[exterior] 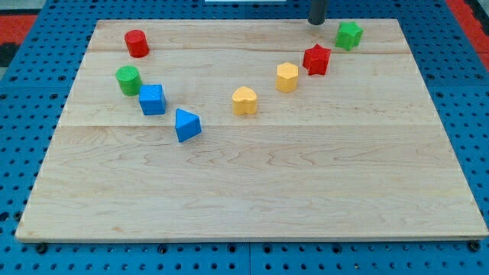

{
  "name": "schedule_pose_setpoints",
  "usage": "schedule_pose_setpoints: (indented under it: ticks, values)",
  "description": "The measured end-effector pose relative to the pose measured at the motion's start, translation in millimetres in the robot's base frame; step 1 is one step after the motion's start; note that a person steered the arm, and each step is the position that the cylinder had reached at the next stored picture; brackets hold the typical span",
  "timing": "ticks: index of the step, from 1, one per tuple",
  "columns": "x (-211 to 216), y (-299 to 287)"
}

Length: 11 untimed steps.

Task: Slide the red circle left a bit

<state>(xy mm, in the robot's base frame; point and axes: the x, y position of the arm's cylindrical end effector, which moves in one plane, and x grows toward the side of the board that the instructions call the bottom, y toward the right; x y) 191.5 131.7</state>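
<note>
The red circle (137, 43) is a short red cylinder at the view's top left of the wooden board (252, 191). My tip (316, 22) is at the view's top edge, right of centre, far to the right of the red circle. It stands just left of the green star (349, 35) and above the red star (316, 59). It touches no block.
A green cylinder (128, 79), a blue cube (152, 99) and a blue triangular block (186, 125) lie below the red circle. A yellow heart (244, 100) and a yellow hexagon (286, 77) sit near the middle. Blue pegboard (30, 76) surrounds the board.
</note>
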Motion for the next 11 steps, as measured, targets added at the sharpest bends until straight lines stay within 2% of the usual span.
schedule_pose_setpoints:
  ticks: [2,3,4,5,6,7,8,9,10,11]
  values:
    - [0,-2]
    - [2,-28]
    - [6,-155]
    - [51,-262]
    - [94,-262]
    - [82,-299]
    - [60,-296]
    - [56,-354]
    - [63,-337]
    - [102,-327]
